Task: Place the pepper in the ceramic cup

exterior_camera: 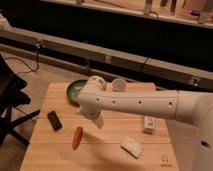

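The red pepper (76, 137) lies on the wooden table (107, 157), near its front left. The pale ceramic cup (118, 85) stands at the table's back edge, near the middle. My white arm reaches in from the right across the table. My gripper (97, 120) hangs from the arm's end, above the table, just right of and behind the pepper and apart from it. It holds nothing that I can see.
A green bowl (75, 90) sits at the back left, partly hidden by the arm. A black flat object (54, 120) lies left of the pepper. Two white packets (131, 146) (148, 124) lie on the right half. A black chair (10, 100) stands at the left.
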### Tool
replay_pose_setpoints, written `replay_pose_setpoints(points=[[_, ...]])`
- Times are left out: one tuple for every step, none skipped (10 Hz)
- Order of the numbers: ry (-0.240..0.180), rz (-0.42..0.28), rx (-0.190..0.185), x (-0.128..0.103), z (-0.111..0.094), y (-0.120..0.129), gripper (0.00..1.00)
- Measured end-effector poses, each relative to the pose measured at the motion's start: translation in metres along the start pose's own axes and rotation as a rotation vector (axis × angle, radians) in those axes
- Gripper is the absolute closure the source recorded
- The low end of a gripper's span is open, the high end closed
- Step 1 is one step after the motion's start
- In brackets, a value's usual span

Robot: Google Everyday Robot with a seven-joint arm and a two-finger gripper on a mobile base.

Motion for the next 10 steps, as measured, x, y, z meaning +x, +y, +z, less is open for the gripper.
replay_pose_setpoints(points=[[-0.009,-0.020,-0.003,-0.004,0.005,-0.004,0.20],[-0.016,-0.033,-0.005,-0.005,0.008,-0.006,0.20],[-0.023,-0.053,-0.010,-0.009,0.013,-0.009,0.20],[-0.031,-0.070,-0.013,-0.013,0.017,-0.012,0.20],[-0.035,-0.082,-0.014,-0.014,0.021,-0.015,0.20],[-0.042,-0.091,-0.016,-0.016,0.025,-0.016,0.20],[-0.048,-0.099,-0.018,-0.018,0.029,-0.018,0.20],[-0.054,-0.105,-0.020,-0.020,0.033,-0.019,0.20],[-0.063,-0.110,-0.022,-0.021,0.038,-0.021,0.20],[-0.072,-0.116,-0.024,-0.024,0.043,-0.023,0.20]])
